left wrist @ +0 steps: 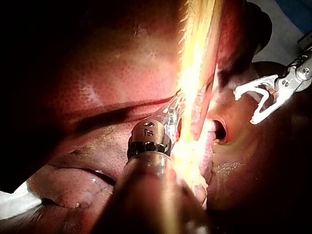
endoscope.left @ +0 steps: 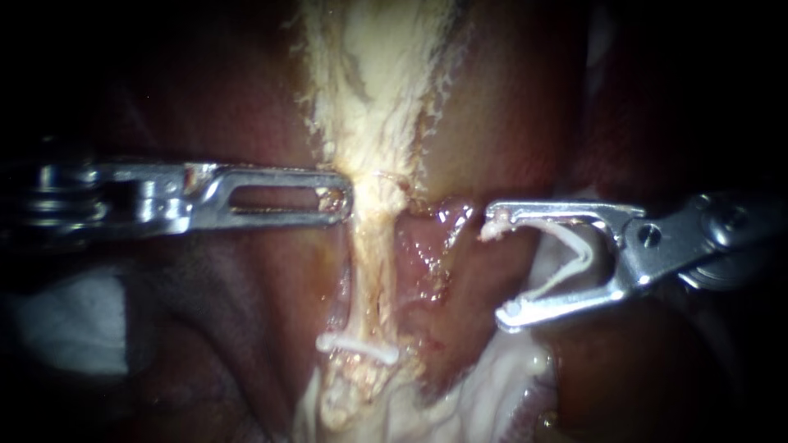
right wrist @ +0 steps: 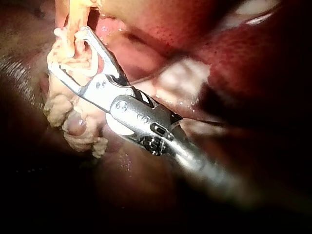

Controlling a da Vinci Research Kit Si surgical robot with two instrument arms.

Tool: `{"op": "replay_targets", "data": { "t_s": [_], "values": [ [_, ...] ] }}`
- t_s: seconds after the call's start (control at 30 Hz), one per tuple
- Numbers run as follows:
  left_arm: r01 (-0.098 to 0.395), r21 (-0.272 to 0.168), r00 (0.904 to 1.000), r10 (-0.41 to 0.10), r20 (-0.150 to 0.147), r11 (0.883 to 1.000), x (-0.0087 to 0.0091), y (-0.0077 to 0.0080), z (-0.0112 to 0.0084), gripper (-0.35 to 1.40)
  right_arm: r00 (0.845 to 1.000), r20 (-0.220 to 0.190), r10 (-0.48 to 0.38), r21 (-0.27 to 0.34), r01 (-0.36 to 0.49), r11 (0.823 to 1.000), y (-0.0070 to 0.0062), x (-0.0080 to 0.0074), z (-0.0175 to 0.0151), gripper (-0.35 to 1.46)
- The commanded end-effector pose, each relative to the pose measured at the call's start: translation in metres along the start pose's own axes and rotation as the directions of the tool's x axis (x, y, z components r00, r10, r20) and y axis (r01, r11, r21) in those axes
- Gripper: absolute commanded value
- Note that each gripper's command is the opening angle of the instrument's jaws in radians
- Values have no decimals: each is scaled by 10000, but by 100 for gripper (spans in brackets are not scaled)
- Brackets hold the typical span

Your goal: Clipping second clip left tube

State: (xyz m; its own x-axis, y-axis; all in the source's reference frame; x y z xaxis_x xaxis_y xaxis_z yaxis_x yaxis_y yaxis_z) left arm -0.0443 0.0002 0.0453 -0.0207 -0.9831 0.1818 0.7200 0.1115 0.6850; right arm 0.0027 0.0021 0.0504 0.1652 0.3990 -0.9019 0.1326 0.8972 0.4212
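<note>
A pale tube (endoscope.left: 371, 271) runs down the middle of the endoscope view, with a white clip (endoscope.left: 358, 346) across its lower part. My left instrument (endoscope.left: 345, 197) comes in level, and its slotted jaws are shut on the pale tissue (endoscope.left: 369, 176) at the tube's upper end; it also shows in the left wrist view (left wrist: 175, 113). My right instrument (endoscope.left: 501, 268) stands to the right of the tube, apart from it. Its jaws are spread wide and hold a white V-shaped clip (endoscope.left: 566, 254) seated between them. That instrument (left wrist: 244, 106) (right wrist: 68, 48) shows in both wrist views.
Dark red liver (endoscope.left: 230, 312) surrounds the tube. Moist pink tissue (endoscope.left: 427, 246) lies between the tube and my right instrument. Frayed pale tissue (endoscope.left: 377, 74) widens above my left instrument's jaws. White fatty tissue (endoscope.left: 492, 385) lies below my right instrument.
</note>
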Motion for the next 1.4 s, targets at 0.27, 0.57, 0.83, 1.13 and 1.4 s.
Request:
{"op": "replay_targets", "data": {
  "t_s": [0.27,0.57,0.83,1.13,1.4],
  "values": [
    [2,38,10000,-2,-45,10000,-2,0,-10,-35,10000,-5,-2,4,2,10000,-1,0,0,59],
    [65,-121,10000,-65,-12,9999,-20,2,-74,-35,10000,-2,-15,-8,15,10000,-3,1,4,59],
    [133,-215,9999,-133,20,9997,-21,-10,-94,-35,10000,-27,-40,41,40,10000,-9,3,12,59],
    [125,-218,9999,-124,29,9997,-20,-9,-93,-35,9987,-124,495,257,-492,9985,-16,-8,46,59],
    [117,-221,9999,-116,38,9997,-19,-8,-90,-35,9942,-235,1053,558,-1039,9930,-17,-40,104,59]
  ]
}}
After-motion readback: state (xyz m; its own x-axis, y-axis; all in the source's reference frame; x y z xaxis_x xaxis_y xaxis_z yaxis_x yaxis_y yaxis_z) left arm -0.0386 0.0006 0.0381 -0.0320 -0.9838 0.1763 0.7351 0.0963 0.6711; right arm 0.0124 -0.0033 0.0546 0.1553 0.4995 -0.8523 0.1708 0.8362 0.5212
